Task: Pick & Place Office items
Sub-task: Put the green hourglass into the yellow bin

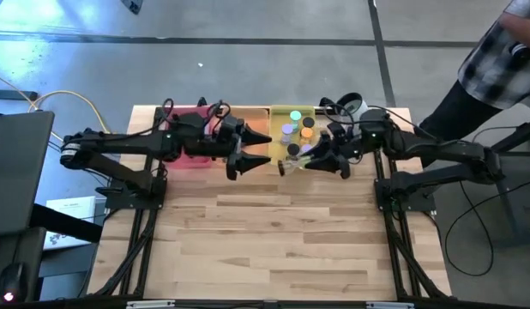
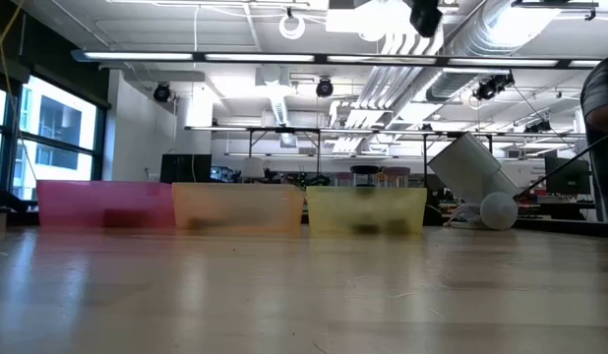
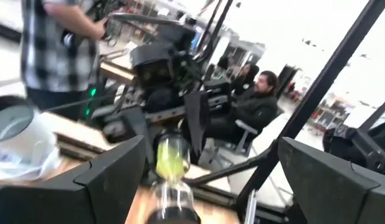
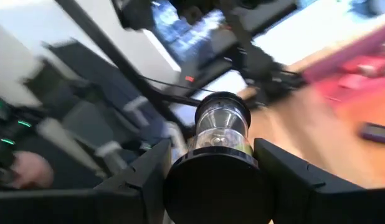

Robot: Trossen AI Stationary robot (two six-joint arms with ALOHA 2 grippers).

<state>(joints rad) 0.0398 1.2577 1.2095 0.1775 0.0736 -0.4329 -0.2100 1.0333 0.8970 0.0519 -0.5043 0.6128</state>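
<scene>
Right claw (image 4: 211,180): pinches a clear cylinder with black end caps (image 4: 221,134), held end-on between its fingers, up off the surface (image 1: 274,240) and just beside the yellow tray (image 1: 291,112).
Left claw (image 1: 252,148): spread wide, holding nothing, hovering just beside the yellow tray on the side where the orange tray (image 2: 237,208) and pink tray (image 2: 105,205) stand; it faces the right claw.
Handover gap: in the left wrist view a clear piece with a green middle (image 3: 171,160) stands between the spread fingers (image 3: 108,177); I judge it the same cylinder, though the blur leaves that unsure.
Office items: several small cylinders, purple (image 1: 287,130), orange (image 1: 307,134) and green (image 1: 295,117), lie inside the yellow tray.
White bin (image 1: 354,106): to the right of the yellow tray, near the surface's far edge.
Person: a checked sleeve (image 1: 496,60) stands well apart from the yellow tray, off the surface.
Risk: the cylinder may slip and roll off the surface if one claw lets go before the other has closed on it; a misaligned approach could knock the claws together.
</scene>
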